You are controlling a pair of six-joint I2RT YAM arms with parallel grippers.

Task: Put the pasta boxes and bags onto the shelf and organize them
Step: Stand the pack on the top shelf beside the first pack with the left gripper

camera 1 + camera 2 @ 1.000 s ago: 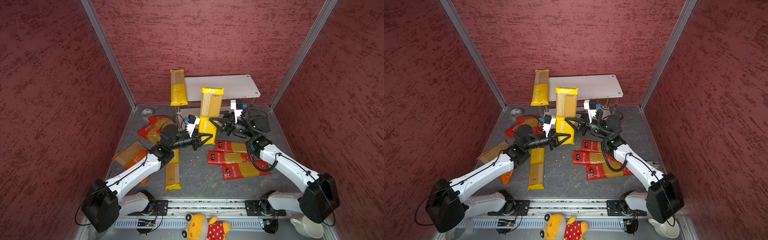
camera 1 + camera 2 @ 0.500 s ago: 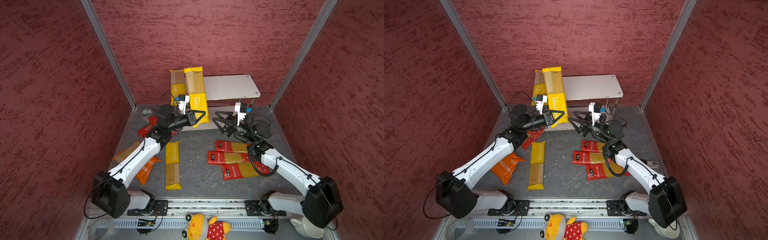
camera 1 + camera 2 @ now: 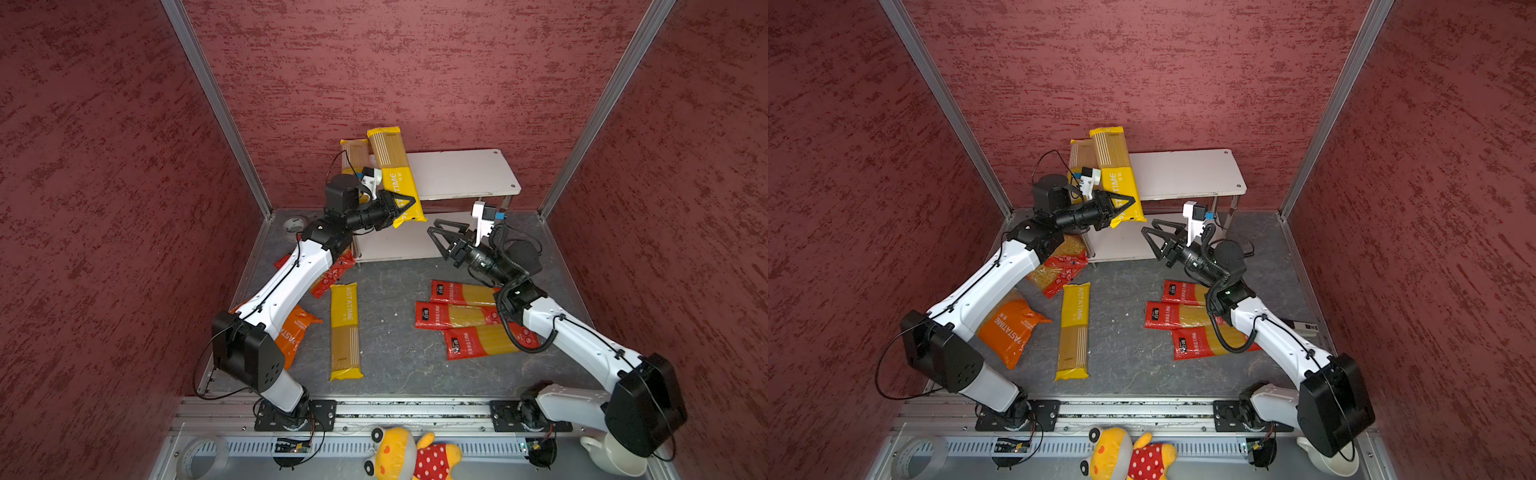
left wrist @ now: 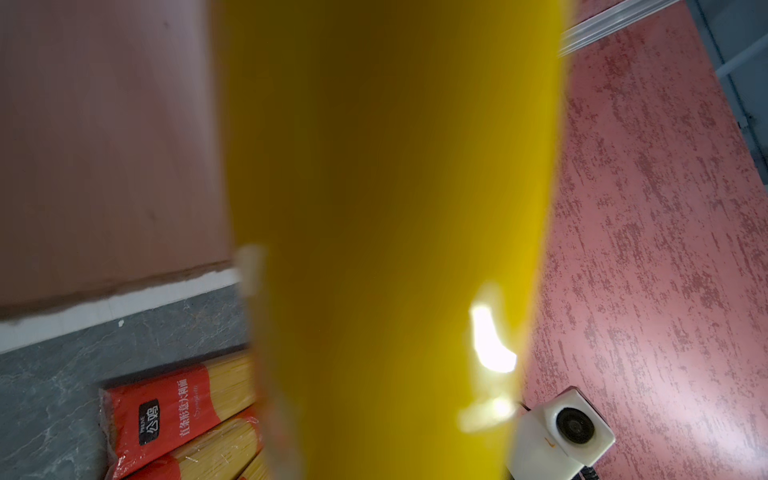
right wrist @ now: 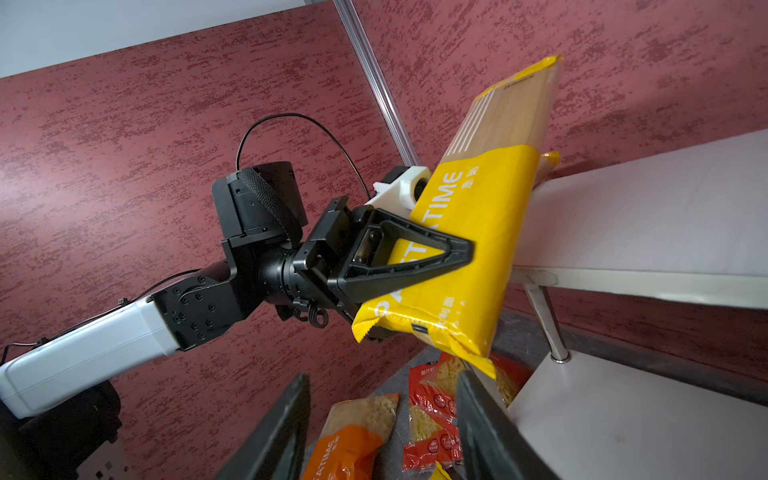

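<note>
Left gripper [image 3: 405, 203] pinches the lower end of a yellow pack [image 3: 397, 174]. The pack leans tilted over the left end of the shelf [image 3: 461, 172] top board, beside a second yellow pack [image 3: 353, 153]. Right gripper [image 3: 435, 241] is spread and empty, near the lower board. Red packs [image 3: 457, 316] lie on the floor.

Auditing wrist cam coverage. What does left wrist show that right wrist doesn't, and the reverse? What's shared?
Only left wrist: red spaghetti packs on the floor, and the right arm's wrist camera. Only right wrist: the left gripper shut on the yellow spaghetti pack, the orange bag, a red short-pasta bag. Both: that pack (just a yellow blur in left wrist), what looks like the top shelf board, the red wall.
</note>
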